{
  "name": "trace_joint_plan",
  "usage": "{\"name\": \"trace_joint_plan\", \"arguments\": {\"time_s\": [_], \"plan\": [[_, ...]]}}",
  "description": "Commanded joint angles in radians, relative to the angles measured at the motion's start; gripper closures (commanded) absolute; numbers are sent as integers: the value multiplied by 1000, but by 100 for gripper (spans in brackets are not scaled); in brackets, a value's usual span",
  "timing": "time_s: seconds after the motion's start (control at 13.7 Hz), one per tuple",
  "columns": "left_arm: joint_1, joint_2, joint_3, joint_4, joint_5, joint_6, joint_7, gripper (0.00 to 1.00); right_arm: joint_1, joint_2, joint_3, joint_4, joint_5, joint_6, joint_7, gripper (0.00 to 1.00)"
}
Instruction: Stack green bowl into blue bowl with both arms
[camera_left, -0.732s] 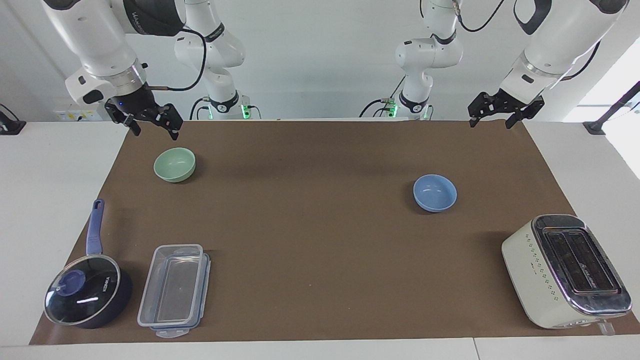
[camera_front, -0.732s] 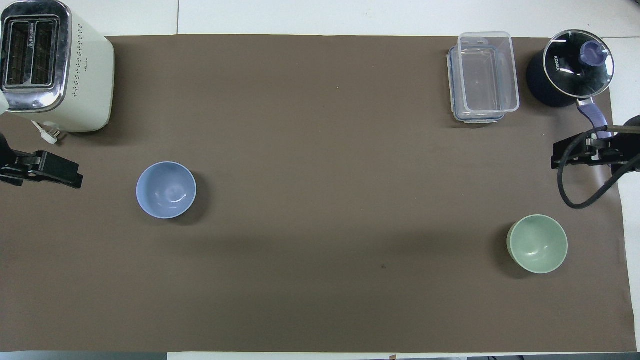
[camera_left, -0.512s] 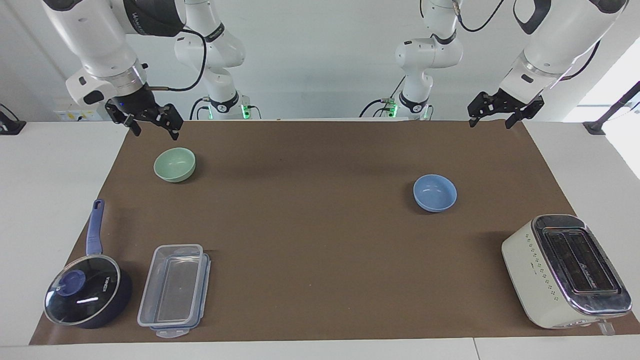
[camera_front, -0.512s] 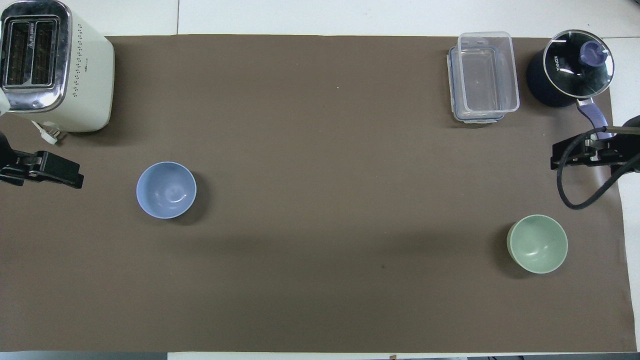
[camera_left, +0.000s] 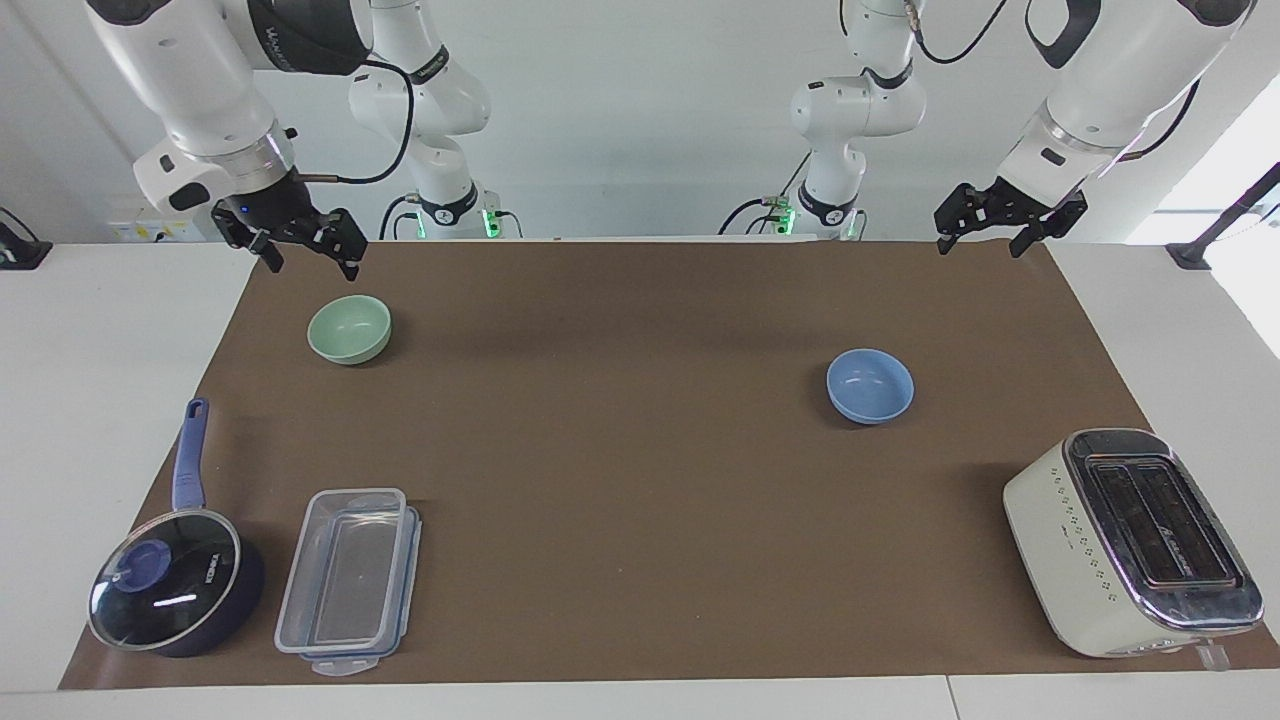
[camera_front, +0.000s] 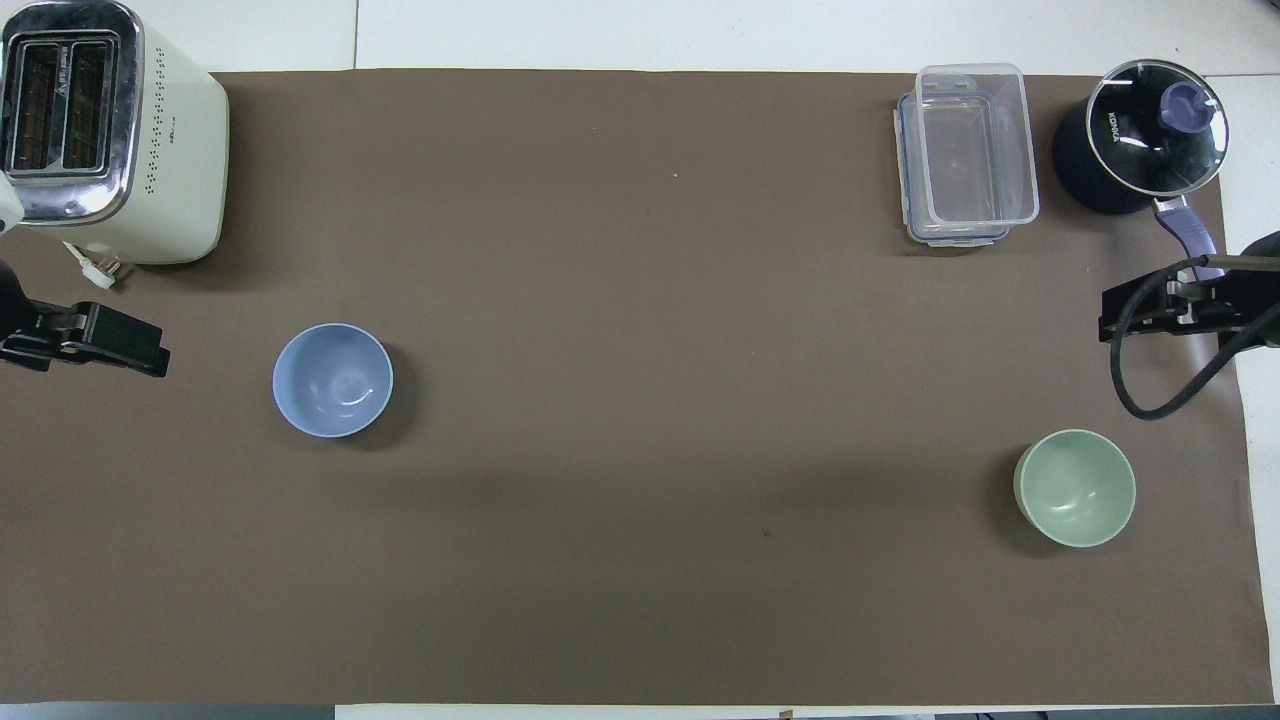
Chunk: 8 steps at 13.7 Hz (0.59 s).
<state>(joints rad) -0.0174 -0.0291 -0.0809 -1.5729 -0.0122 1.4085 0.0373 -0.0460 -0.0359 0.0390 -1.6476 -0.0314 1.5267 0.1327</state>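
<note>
The 2 bowls sit well apart on the desk, green bowl under the wide, empty right gripper and blue bowl toward the wide, empty left gripper, probably so each arm serves its own end.

Two glossy white jointed arms with black bands, silver wrist rings, looping black cables and black two-finger grippers: right gripper, left gripper.

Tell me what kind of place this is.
Likely a robot lab staged as a kitchen: two white arms bolted by a table with a brown mat, holding a toaster, a saucepan and bowls.
</note>
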Motion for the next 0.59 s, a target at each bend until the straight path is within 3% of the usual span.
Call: {"name": "trace_joint_plan", "arguments": {"time_s": [0.0,0.22,0.51], "plan": [[-12,0,6,16,18,-3,-7,0,-9,-24,5,-29,-2,-5,-19,0],[-12,-3,6,10,18,3,-17,0,-25,-54,4,-96,4,32,-22,0],[-7,-25,6,-39,17,44,-16,0,-141,-146,4,-312,24,175,-118,0]]}}
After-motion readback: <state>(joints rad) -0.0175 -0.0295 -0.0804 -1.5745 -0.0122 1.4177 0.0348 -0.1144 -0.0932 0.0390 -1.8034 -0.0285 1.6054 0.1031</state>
